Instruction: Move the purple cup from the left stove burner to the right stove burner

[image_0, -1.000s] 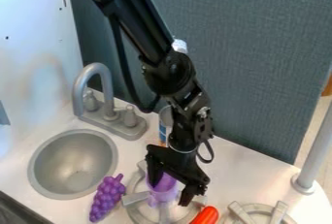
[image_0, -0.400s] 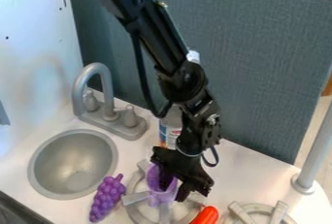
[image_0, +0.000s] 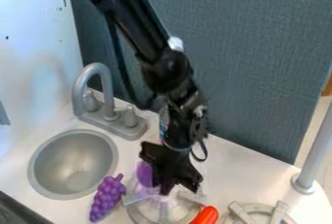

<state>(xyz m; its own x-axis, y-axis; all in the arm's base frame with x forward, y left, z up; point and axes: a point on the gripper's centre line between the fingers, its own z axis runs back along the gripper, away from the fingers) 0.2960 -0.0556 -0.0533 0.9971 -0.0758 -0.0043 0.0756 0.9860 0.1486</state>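
Observation:
The black gripper [image_0: 172, 184] hangs over the left stove burner [image_0: 163, 214], shut on a purple cup [image_0: 145, 175]. Most of the cup is behind the gripper, and its purple side shows just left of the gripper, above the burner's back left part. Whether the cup's bottom touches the burner I cannot tell. A purple bunch of grapes [image_0: 107, 198] lies left of the burner. On the burner's right side is a red-orange object [image_0: 206, 216], cut off by the bottom edge of the view.
A round metal sink [image_0: 73, 165] with a grey faucet [image_0: 97, 80] is at the left. Behind the gripper stands a can [image_0: 163, 123], partly hidden by the arm. A second burner [image_0: 259, 209] is at the bottom right, and a grey post [image_0: 314, 155] rises at the right edge.
The gripper first moved slightly right, with one finger inside the cup, then back left and a little up in the view. The cup has shifted left and up with it.

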